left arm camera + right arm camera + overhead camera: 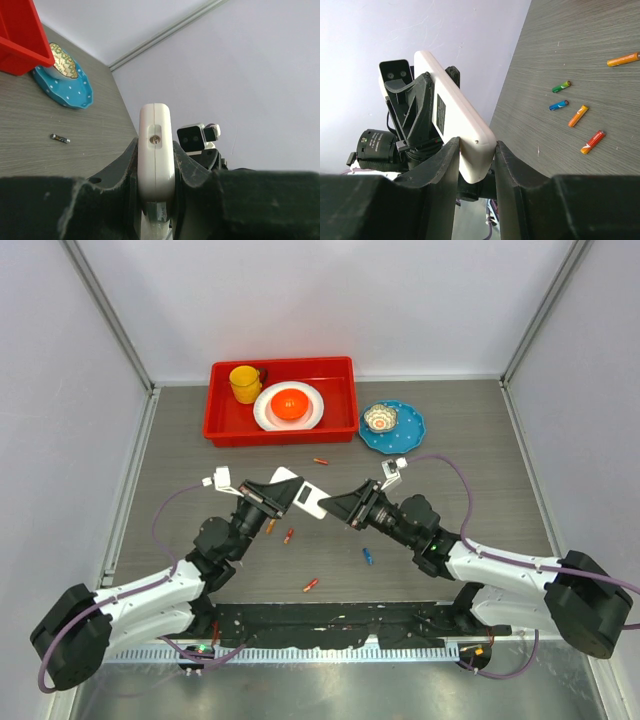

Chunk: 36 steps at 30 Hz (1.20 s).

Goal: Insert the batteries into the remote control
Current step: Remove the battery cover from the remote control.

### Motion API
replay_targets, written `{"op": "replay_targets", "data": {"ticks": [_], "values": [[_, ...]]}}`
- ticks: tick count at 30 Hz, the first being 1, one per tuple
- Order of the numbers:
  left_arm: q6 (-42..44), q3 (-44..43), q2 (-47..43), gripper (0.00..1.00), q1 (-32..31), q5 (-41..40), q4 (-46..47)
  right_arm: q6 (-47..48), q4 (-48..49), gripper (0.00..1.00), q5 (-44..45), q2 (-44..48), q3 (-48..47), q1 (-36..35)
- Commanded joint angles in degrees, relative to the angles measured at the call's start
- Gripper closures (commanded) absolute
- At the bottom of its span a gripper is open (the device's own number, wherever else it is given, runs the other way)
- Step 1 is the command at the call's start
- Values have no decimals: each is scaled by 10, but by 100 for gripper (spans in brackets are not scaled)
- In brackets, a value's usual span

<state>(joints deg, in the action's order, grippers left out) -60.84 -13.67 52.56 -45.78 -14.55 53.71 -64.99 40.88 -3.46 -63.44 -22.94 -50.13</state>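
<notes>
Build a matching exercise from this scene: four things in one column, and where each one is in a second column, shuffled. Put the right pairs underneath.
Things
1. yellow cup
2. patterned bowl
3. remote control
4. blue battery

Places
A. lying loose on the table
B. clamped between the left gripper and the right gripper
C. inside the red tray
D. on the blue plate

Pairs: 1-C, 2-D, 3-B, 4-A
</notes>
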Motion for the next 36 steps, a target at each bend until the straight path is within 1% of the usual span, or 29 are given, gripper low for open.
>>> {"op": "replay_targets", "data": {"ticks": [1,8,12,15,16,18,19,21,22,26,29,30,33,36], "values": [[21,-8,-17,100,-1,-8,18,24,6,77,-8,12,4,0],[21,-13,-23,100,-2,-7,12,26,15,79,-22,14,18,1],[23,-13,-25,100,-2,-7,7,23,20,77,-28,19,24,3],[35,-15,-21,100,-2,-1,-4,8,23,68,-28,19,20,5],[41,-19,-21,100,-2,1,-11,4,24,59,-28,17,15,5],[60,-32,-20,100,-2,11,-46,-4,20,51,-29,15,7,5],[65,-36,-19,100,-1,13,-54,-6,18,45,-28,13,-1,5],[77,-39,-18,100,-2,13,-63,-8,13,39,-26,12,-6,5],[78,-40,-18,100,-2,12,-67,-8,12,38,-25,11,-11,5],[87,-43,-19,100,-2,11,-71,-8,5,38,-25,4,-19,5],[98,-46,-18,100,-2,14,-70,-13,4,44,-29,-10,-25,5],[100,-48,-16,100,-2,14,-70,-14,4,48,-30,-12,-25,5],[107,-50,-15,100,-2,17,-71,-17,1,53,-28,-22,-30,4],[113,-52,-16,100,-4,21,-72,-20,1,53,-25,-29,-34,5]]}}
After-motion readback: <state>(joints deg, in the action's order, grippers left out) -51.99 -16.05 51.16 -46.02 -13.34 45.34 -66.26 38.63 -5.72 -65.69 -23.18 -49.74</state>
